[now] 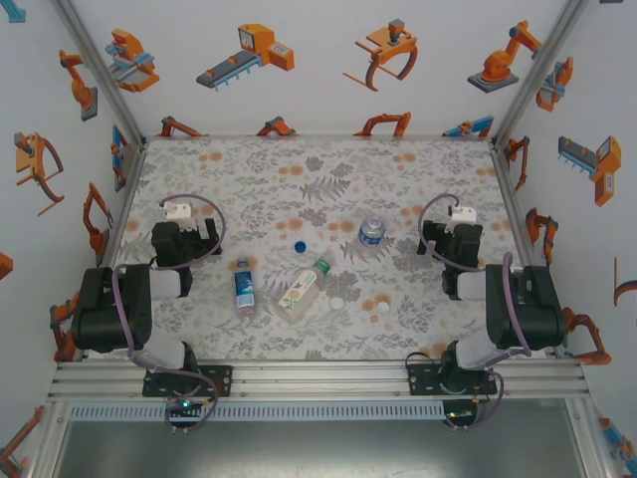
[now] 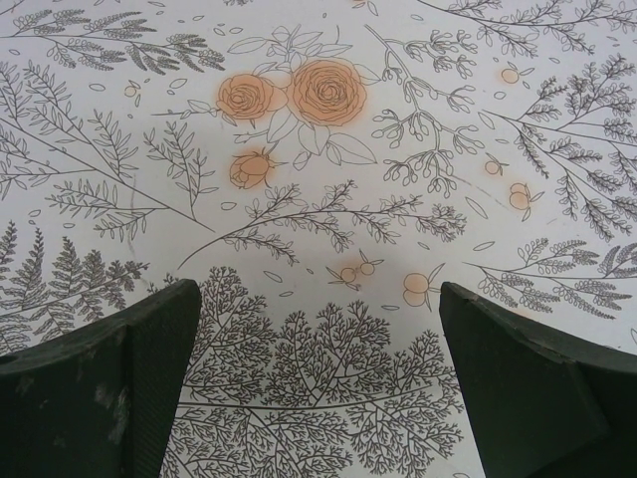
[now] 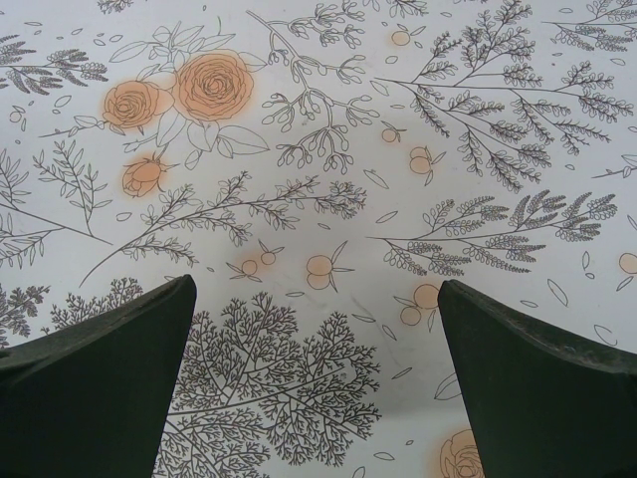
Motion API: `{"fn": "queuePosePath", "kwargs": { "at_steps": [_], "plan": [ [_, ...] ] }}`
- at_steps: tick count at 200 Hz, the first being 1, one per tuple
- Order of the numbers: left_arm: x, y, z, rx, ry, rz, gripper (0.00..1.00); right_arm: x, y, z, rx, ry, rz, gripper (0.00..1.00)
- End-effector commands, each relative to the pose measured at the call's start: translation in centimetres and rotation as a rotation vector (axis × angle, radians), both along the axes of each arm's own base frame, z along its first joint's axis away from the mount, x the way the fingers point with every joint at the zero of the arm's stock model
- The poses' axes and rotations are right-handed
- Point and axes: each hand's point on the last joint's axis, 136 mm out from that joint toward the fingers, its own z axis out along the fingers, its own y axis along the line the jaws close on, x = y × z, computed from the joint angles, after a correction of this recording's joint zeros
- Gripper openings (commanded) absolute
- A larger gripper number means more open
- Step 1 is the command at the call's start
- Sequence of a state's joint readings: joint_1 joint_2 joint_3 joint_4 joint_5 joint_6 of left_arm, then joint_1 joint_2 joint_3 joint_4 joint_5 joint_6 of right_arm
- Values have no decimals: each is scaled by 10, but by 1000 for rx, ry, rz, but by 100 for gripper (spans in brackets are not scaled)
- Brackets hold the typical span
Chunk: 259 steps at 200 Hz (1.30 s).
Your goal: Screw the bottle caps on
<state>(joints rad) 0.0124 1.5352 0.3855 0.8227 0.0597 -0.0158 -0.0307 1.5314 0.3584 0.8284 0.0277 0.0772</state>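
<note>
Three clear plastic bottles and three loose caps are shown on a floral-patterned bench (image 1: 249, 169) between two robot arms.
A slim blue-labelled bottle (image 1: 244, 287) and a wider pale-labelled bottle with a green neck ring (image 1: 302, 291) are laid flat mid-bench. A second slim blue-labelled bottle (image 1: 371, 234) is stood upright. Label writing is too small to be read. A small blue cap (image 1: 300, 246), a white cap (image 1: 337, 302) and another white cap (image 1: 383, 308) are scattered among them. The left arm's fingers (image 2: 119, 378) and the right arm's fingers (image 3: 109, 378) are spread wide over bare bench, well apart from every bottle.
</note>
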Motion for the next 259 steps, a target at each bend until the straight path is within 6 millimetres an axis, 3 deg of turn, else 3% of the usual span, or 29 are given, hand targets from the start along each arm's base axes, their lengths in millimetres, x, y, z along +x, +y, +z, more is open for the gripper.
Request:
{"fn": "queuePosePath", "kwargs": {
  "at_steps": [1,39,83,145,207,238,259],
  "plan": [
    [7,-1,9,-7,-29,10,97,12,-6,16,-17,-56,-16,98],
    [8,-1,12,1,-23,16,97,12,1,17,-19,-57,25,94],
    [5,2,28,7,-30,35,97,10,11,30,-17,-64,86,91],
    [-6,-3,80,-5,-50,33,97,-7,41,72,-10,-101,261,89],
    [-35,-22,127,-110,32,-42,97,-54,104,124,79,-145,585,87],
    [-56,-40,152,-167,107,-137,97,-79,131,135,90,-162,722,87],
    [-66,-48,157,-176,139,-182,97,-87,149,133,94,-164,792,88]
  ]
}}
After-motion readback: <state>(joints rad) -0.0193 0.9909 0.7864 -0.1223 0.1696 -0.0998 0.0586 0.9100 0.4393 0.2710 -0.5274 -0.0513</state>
